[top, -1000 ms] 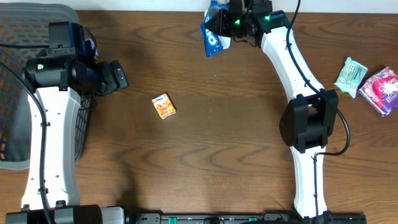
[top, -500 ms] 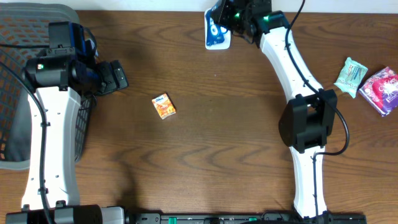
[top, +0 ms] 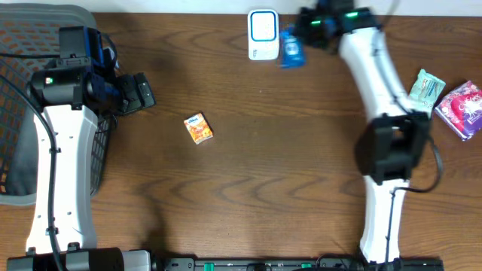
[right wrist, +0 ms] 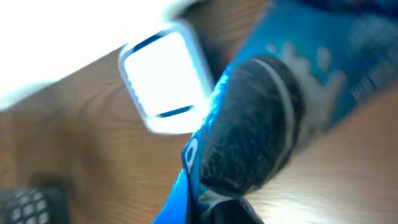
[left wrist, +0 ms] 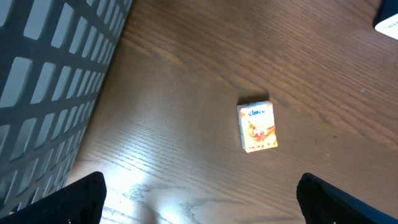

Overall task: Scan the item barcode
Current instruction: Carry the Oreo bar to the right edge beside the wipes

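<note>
At left, the left gripper [top: 144,92] hangs wide open beside the basket [top: 15,113], its arm unmoved, and a small orange box [top: 199,128] lies apart on the table [top: 263,165]. At the far edge, the scanner [top: 262,34], covered half a second ago, now shows bare. The outstretched right arm has swung right, and the right gripper [top: 300,31], clamped on the blue packet [top: 291,48], holds it just beside the scanner. The pass looks made; whether it registered cannot be told.

Overhead is sharp but for the moving right arm and packet, and evenly lit. The right wrist view is blurry and white on top. Light glares off the table [left wrist: 149,196] in the left wrist view
</note>
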### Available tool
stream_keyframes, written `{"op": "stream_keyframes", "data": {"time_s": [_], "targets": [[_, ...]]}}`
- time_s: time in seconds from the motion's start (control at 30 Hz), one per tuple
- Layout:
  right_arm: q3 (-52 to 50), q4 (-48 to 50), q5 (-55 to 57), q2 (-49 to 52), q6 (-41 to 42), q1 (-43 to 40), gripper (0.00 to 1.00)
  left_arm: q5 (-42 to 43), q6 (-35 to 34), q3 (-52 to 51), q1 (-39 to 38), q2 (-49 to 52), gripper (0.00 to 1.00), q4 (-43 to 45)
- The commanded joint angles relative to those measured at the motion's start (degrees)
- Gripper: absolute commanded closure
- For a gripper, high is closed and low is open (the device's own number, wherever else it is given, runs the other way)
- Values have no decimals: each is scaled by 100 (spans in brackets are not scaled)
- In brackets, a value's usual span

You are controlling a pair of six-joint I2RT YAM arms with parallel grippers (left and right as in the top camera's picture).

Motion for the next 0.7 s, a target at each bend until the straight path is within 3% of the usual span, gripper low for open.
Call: {"op": "stream_keyframes", "data": {"time_s": [0.0,0.2,0.47,0.53,0.67], "targets": [[107,-551,437,-560,-647,-857,99,-55,31,9,15,-2,2,-15],[105,-1606,1213,-553,-1169,-1950,99,-55,31,11,15,-2,2,-15],[90,-1902,1670,-527,-2065,-2885,96,-55,31,9,15,-2,2,-15],[90,-1899,1670,-476,-2065,-2999,85,-55,31,9,15,-2,2,-15],[90,-1987,1668,-286,-2009,-3099,43,-55,33,9,15,-2,2,-15]]}}
